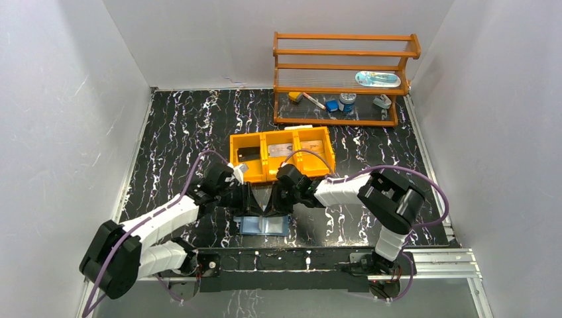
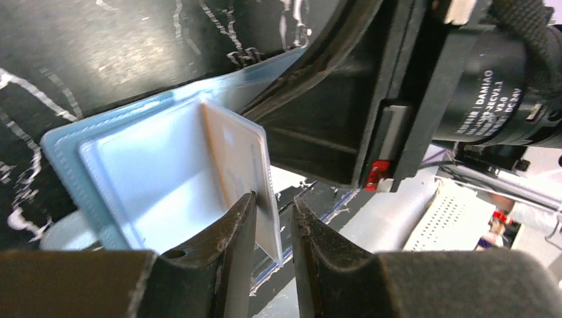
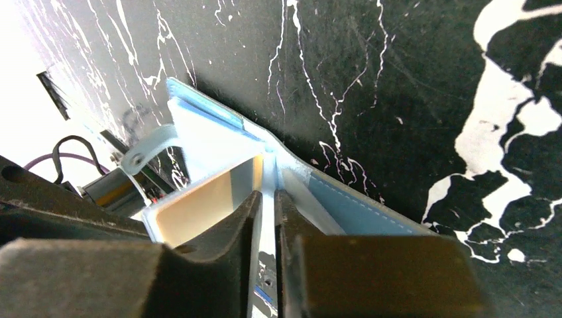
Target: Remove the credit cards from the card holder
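**Both tools meet at the open blue card holder**

The small slate-blue two-leaf card holder (image 1: 264,226) lies open on the black, white-veined tabletop (image 1: 179,132), close to the arm bases. It sits near the orange three-compartment plastic tray (image 1: 280,133), on the side toward the arms. Both arms reach in from either side and meet over it.

The left tool (image 2: 274,200) has its jaws narrowly apart, astride the edge of a thin, pale, orange-tinted credit card (image 2: 232,152). The card stands tilted up out of the holder's paler blue inside. One finger touches the card, and a sliver of gap shows at the other.

The right tool (image 3: 268,195) has its jaws almost together, with a thin pale-blue leaf of the holder in the slit. Whether they press on it cannot be told.
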Robot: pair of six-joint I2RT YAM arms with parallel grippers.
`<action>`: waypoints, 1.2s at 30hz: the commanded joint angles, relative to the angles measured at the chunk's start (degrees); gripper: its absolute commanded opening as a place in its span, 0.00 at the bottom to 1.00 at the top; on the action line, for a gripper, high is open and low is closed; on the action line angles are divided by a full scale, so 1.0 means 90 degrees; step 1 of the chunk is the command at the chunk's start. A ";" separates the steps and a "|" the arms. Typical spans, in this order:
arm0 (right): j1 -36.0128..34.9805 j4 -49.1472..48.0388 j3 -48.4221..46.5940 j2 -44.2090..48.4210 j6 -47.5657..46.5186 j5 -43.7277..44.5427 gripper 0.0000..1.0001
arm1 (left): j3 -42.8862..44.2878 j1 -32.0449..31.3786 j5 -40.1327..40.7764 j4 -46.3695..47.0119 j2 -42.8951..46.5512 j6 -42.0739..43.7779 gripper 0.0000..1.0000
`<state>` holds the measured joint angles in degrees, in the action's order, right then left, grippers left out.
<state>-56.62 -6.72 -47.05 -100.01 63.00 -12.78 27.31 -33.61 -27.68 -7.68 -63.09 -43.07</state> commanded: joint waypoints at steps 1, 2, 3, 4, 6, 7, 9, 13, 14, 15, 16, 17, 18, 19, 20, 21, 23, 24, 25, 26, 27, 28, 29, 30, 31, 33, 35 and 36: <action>-0.0032 0.0584 -0.0098 0.0161 -0.0323 0.0400 0.26 | 0.0412 -0.0114 -0.0820 0.0424 -0.0333 0.0154 0.25; -0.0025 0.0686 -0.0170 0.0295 -0.0342 0.0498 0.28 | 0.0452 -0.0133 -0.0821 0.0445 -0.0378 0.0156 0.26; -0.0027 0.0808 -0.0223 0.0409 -0.0364 0.0584 0.31 | 0.0473 -0.0139 -0.0826 0.0467 -0.0411 0.0157 0.26; -0.0022 0.0907 -0.0260 0.0533 -0.0371 0.0671 0.33 | 0.0485 -0.0146 -0.0837 0.0485 -0.0459 0.0157 0.27; -0.0018 0.1233 -0.0329 0.0756 -0.0353 0.0913 0.34 | 0.0518 -0.0161 -0.0888 0.0506 -0.0575 0.0184 0.27; -0.0017 0.1364 -0.0329 0.0849 -0.0349 0.1024 0.34 | 0.0520 -0.0176 -0.0895 0.0520 -0.0655 0.0193 0.27; -0.0017 0.1519 -0.0250 0.1017 -0.0266 0.1166 0.34 | 0.0497 -0.0213 -0.0904 0.0560 -0.0729 0.0186 0.28; -0.0007 0.1604 0.0179 0.1406 0.0011 0.1430 0.33 | 0.0499 -0.0310 -0.0976 0.0629 -0.0908 0.0169 0.29; 0.0007 0.1547 0.0307 0.1512 0.0066 0.1460 0.33 | 0.0504 -0.0332 -0.0968 0.0642 -0.0939 0.0172 0.29; 0.0034 0.1474 0.0423 0.1627 0.0116 0.1455 0.32 | 0.0517 -0.0347 -0.0966 0.0636 -0.0956 0.0188 0.29; 0.0062 0.1383 0.0527 0.1734 0.0155 0.1421 0.32 | 0.0528 -0.0348 -0.0919 0.0610 -0.0927 0.0195 0.29; 0.0080 0.1320 0.0605 0.1832 0.0187 0.1398 0.31 | 0.0530 -0.0348 -0.0800 0.0573 -0.0855 0.0195 0.28; 0.0097 0.1305 0.0659 0.1906 0.0214 0.1394 0.31 | 0.0517 -0.0348 -0.0641 0.0512 -0.0742 0.0187 0.29; 0.0106 0.1304 0.0695 0.1975 0.0231 0.1395 0.31 | 0.0516 -0.0348 -0.0476 0.0424 -0.0659 0.0177 0.30; 0.0108 0.1285 0.0728 0.2022 0.0232 0.1371 0.31 | 0.0540 -0.0348 -0.0271 0.0258 -0.0581 0.0184 0.30; 0.0114 0.1227 0.0755 0.2065 0.0231 0.1328 0.31 | 0.0582 -0.0348 -0.0012 0.0089 -0.0533 0.0203 0.30; 0.0116 0.1104 0.0821 0.2123 0.0283 0.1243 0.31 | 0.0595 -0.0348 0.0247 -0.0110 -0.0483 0.0220 0.31; 0.0118 0.1063 0.0839 0.2122 0.0312 0.1207 0.31 | 0.0605 -0.0353 0.0363 -0.0219 -0.0481 0.0240 0.31; 0.0111 0.1066 0.0842 0.2113 0.0332 0.1185 0.31 | 0.0603 -0.0349 0.0451 -0.0291 -0.0488 0.0244 0.31; 0.0112 0.1030 0.0856 0.2104 0.0336 0.1160 0.31 | 0.0592 -0.0352 0.0470 -0.0301 -0.0504 0.0259 0.31; 0.0115 0.0957 0.0885 0.2085 0.0343 0.1115 0.31 | 0.0589 -0.0349 0.0469 -0.0299 -0.0530 0.0269 0.31; 0.0121 0.0856 0.0907 0.2077 0.0352 0.1062 0.31 | 0.0583 -0.0348 0.0463 -0.0304 -0.0569 0.0273 0.32; 0.0113 0.0769 0.0934 0.2038 0.0364 0.1018 0.31 | 0.0573 -0.0351 0.0448 -0.0282 -0.0597 0.0265 0.32; 0.0115 0.0746 0.0941 0.1995 0.0375 0.0965 0.30 | 0.0562 -0.0348 0.0446 -0.0242 -0.0626 0.0251 0.32; 0.0110 0.0805 0.0898 0.1966 0.0373 0.0946 0.30 | 0.0567 -0.0348 0.0441 -0.0232 -0.0647 0.0250 0.32; 0.0113 0.0843 0.0887 0.1982 0.0354 0.0994 0.30 | 0.0564 -0.0351 0.0452 -0.0223 -0.0687 0.0245 0.32; 0.0113 0.0762 0.0964 0.2010 0.0372 0.1001 0.30 | 0.0529 -0.0351 0.0458 -0.0182 -0.0734 0.0221 0.33; 0.0117 0.0723 0.0978 0.2003 0.0365 0.0977 0.30 | 0.0492 -0.0348 0.0450 -0.0153 -0.0776 0.0216 0.34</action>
<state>-55.83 2.76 -38.79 -82.59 65.84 -3.40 31.16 -36.56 -23.94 -8.27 -69.36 -41.52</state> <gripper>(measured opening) 0.302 0.327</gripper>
